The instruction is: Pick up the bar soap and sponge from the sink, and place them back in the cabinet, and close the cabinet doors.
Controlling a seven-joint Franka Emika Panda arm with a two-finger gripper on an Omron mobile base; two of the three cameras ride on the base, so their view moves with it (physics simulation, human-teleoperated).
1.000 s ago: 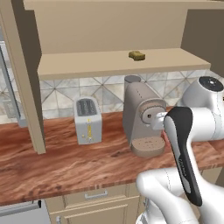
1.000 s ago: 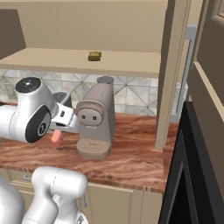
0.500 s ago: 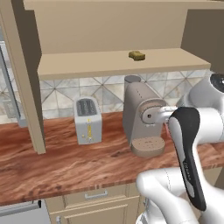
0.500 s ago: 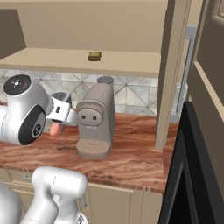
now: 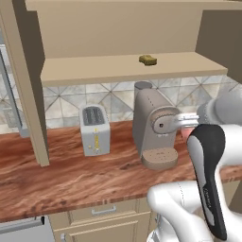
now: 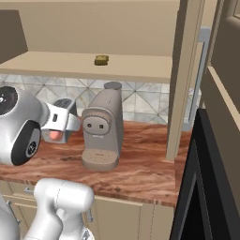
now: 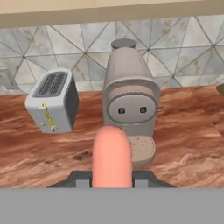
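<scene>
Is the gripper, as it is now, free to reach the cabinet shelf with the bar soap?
Probably yes. The gripper holds the bar soap in front of the coffee machine; the cabinet stands open above, with bare shelf beside the sponge. It must rise clear of the machine first.

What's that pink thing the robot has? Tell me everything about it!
It's the bar soap: a smooth, salmon-pink bar with rounded ends. The claw is shut on it, so it sticks out in front, up in the air above the wooden counter. Beyond it stands the coffee machine.
</scene>
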